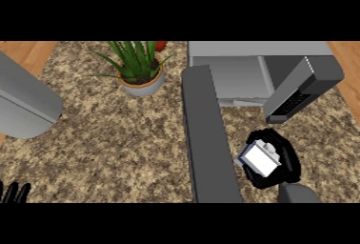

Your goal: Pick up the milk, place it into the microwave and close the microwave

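Observation:
A small white milk carton (259, 158) lies tilted in my right hand (281, 159), whose black fingers curl round it just above the counter at lower right. The grey microwave (246, 71) stands at the back, its cavity open toward me. Its door (208, 138) is swung wide open and stretches toward the view's lower edge, just left of the carton. The control panel side (302, 90) juts out at the right, above my hand. Only the fingertips of my left hand (14, 191) show at the lower left corner, pointing up.
A potted green plant (139, 71) stands on the speckled granite counter (119, 143) left of the microwave. A large grey rounded object (25, 105) fills the left edge. Wooden floor shows at the top corners.

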`<control>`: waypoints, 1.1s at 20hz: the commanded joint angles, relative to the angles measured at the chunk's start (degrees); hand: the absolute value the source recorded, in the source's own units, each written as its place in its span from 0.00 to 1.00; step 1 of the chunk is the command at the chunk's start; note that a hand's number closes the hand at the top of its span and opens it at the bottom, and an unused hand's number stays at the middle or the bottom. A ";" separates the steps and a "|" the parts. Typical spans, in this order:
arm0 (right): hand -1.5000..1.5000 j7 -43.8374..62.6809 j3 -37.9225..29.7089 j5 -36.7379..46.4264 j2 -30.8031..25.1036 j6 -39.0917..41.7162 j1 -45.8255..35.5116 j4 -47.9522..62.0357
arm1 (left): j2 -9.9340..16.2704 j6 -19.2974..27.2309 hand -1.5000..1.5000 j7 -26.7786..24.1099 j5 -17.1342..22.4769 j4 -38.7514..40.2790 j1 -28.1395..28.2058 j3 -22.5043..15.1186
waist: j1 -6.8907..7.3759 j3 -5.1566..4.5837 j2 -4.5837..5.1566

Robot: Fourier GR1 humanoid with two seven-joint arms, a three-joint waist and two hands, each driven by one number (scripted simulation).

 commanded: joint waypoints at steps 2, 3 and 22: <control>1.00 11.08 3.50 -3.48 3.17 -1.39 11.35 -20.97 | 0.74 -2.16 0.00 -1.03 1.27 0.21 1.75 1.51 | 0.05 0.01 0.06; 1.00 13.66 7.90 -4.55 3.35 -6.06 11.73 -23.66 | 0.80 -0.93 0.00 0.24 2.34 2.46 -2.39 3.10 | -0.04 0.01 0.14; 1.00 26.85 9.94 0.98 2.18 -33.26 -13.67 -17.51 | 2.68 -5.21 0.00 3.81 7.20 -0.09 -1.48 10.57 | 1.48 0.11 0.61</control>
